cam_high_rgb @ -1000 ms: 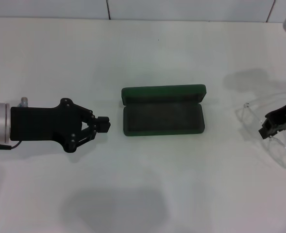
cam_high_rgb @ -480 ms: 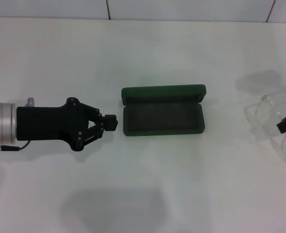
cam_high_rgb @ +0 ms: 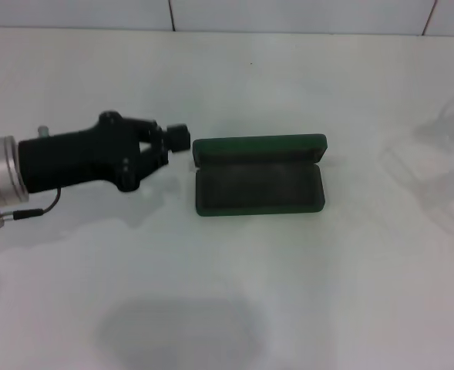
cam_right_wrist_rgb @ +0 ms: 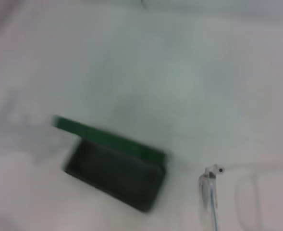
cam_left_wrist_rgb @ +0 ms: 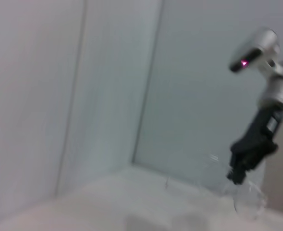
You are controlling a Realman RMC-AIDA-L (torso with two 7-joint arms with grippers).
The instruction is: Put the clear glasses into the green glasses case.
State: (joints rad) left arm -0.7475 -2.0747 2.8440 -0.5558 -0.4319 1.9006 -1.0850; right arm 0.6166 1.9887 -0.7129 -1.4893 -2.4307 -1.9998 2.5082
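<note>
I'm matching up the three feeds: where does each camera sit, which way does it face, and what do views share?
Head: high, looking down on the table, green glasses case, left gripper.
Left wrist: on the left arm, facing across at the right gripper holding the clear glasses.
Right wrist: on the right arm, looking down at the case.
Shared: the case, head and right wrist.

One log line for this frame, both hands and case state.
left hand: shut, raised well above the table | right hand: holding clear plastic glasses aloft | dark green hinged glasses case: open, empty
</note>
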